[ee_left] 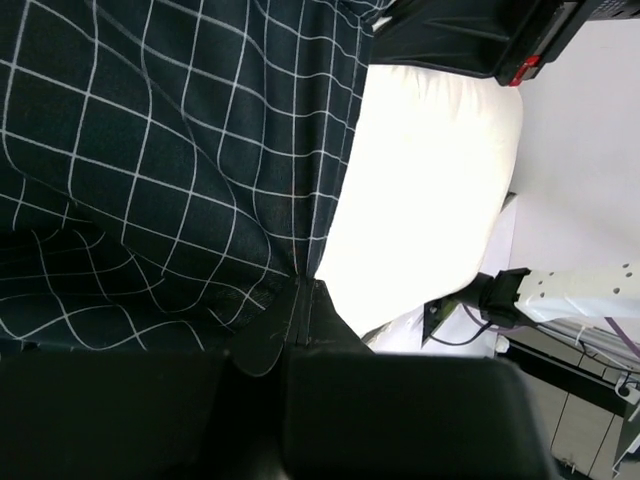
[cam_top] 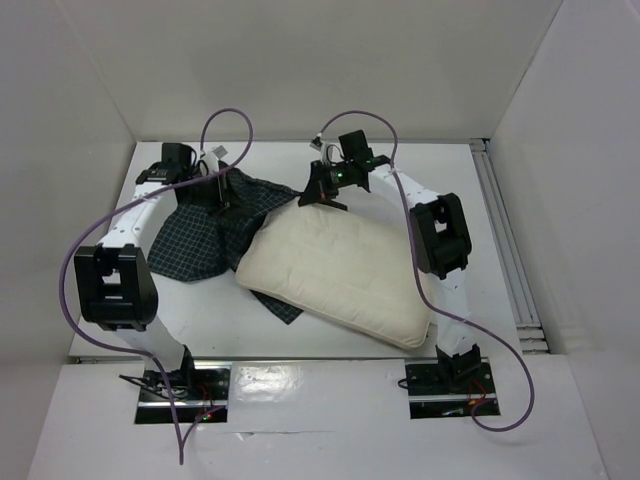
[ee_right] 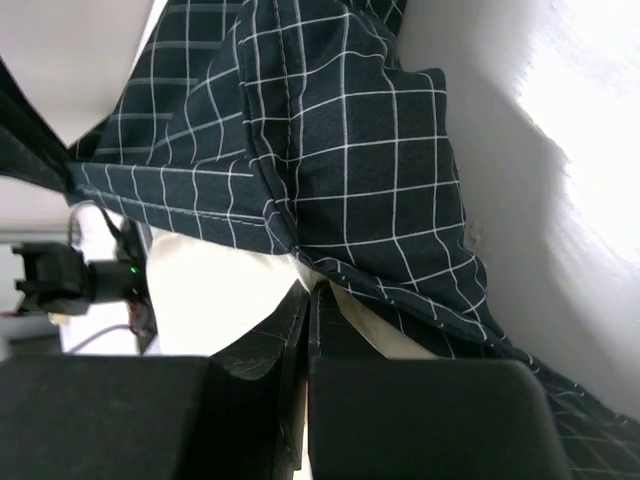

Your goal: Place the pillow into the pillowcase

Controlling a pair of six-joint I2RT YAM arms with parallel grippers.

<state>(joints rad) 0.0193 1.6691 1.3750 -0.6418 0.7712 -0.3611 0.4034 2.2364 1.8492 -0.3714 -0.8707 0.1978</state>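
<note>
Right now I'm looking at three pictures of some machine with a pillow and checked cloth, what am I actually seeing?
Two white robot arms are bolted at the near edge of a table. One picture looks down from above; the other two come from cameras on each wrist. On the table lies a cream pillow, partly over a dark checked pillowcase. The left end effector is shut on the pillowcase edge, and the right end effector is shut on the pillowcase too, near the pillow's far end. The pillow is not inside yet.
</note>
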